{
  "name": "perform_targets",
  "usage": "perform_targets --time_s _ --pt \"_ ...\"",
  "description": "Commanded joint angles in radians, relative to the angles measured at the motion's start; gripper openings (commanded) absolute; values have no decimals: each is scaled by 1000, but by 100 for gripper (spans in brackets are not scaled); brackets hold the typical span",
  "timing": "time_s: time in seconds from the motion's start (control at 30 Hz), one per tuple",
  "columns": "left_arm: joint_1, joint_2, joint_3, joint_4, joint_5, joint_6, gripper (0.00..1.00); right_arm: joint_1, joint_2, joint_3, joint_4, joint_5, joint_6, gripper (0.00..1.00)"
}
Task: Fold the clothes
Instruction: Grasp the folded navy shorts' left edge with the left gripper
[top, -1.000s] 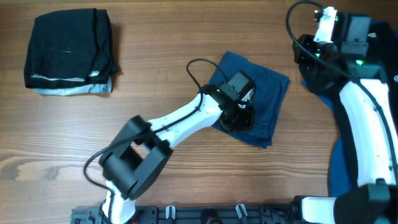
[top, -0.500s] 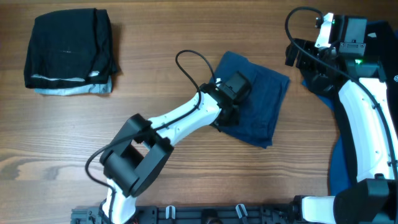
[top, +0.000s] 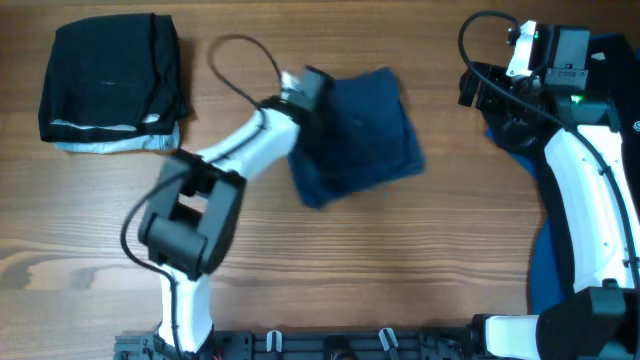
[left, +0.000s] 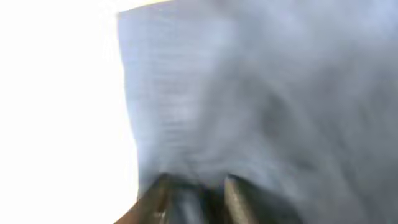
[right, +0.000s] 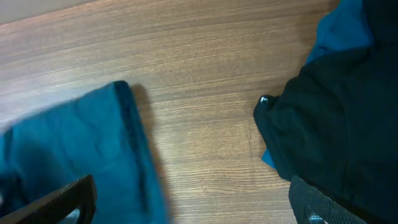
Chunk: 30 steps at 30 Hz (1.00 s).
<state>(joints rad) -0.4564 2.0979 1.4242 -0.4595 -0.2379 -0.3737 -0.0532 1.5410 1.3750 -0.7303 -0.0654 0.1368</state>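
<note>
The folded navy shorts lie tilted on the wooden table, near the centre. My left gripper is at their upper left corner. The left wrist view is badly blurred: the blue cloth fills most of it, and cloth shows between my two fingers, around the left gripper. The jaws are slightly open; whether they are moving is unclear. My right gripper hangs open and empty over bare wood at the far right. In the right wrist view the right gripper spans wood between the shorts and a pile of dark clothes.
A folded black garment on a pale blue one forms a stack at the far left back. Unfolded dark and royal-blue clothes lie along the right edge under my right arm. A black cable loops above my left wrist.
My left arm has swung left, dragging the folded shorts leftward and rotating them. My right gripper has opened wider and has stayed in place over the last half second.
</note>
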Motion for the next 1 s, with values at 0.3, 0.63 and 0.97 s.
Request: perform_targets --time_s 0.3,0.63,0.97 --pt "140 -89 370 -312 151 13 93 5 11 -8 1 21 -3 100" --pt "131 -3 355 -612 311 14 100 5 11 -8 2 21 -3 100" --pt "96 46 270 -648 348 -77 100 5 11 -8 4 21 -3 100"
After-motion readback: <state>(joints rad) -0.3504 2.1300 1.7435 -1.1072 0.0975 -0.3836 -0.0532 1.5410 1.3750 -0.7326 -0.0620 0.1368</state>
